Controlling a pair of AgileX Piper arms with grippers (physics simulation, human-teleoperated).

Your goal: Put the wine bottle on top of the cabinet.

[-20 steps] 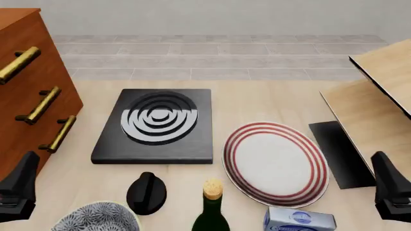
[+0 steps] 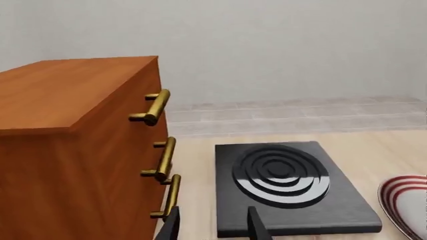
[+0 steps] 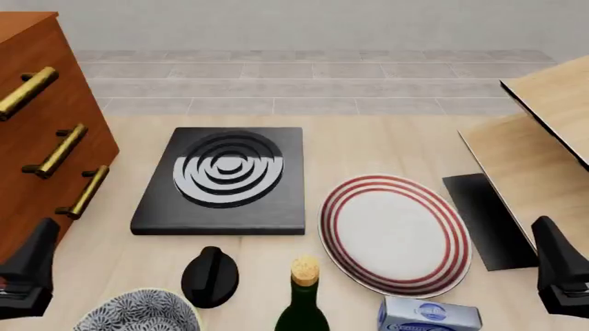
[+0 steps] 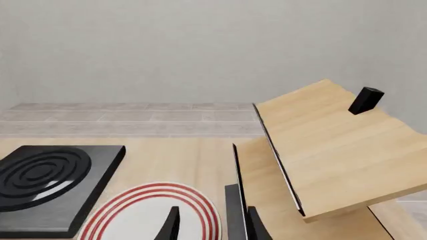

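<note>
The wine bottle [image 3: 303, 310] stands upright at the table's near edge in the front view. Only its tan cork [image 3: 305, 270], slim neck and dark green shoulders show; it is out of both wrist views. The reddish-brown cabinet [image 3: 41, 138] with three brass handles stands at the far left, also in the left wrist view [image 2: 73, 150]. My left gripper [image 3: 30, 272] is open and empty near the cabinet's front, left of the bottle [image 2: 212, 227]. My right gripper [image 3: 559, 272] is open and empty at the near right [image 4: 212, 225].
A black slab with grey rings [image 3: 225, 181] lies mid-table. A red-striped plate [image 3: 396, 234] lies right of the bottle, a black knob-like object [image 3: 210, 276] and patterned bowl [image 3: 138, 316] left of it, a blue box [image 3: 430, 317] at its right. A pale wood structure [image 3: 543, 145] stands at the right.
</note>
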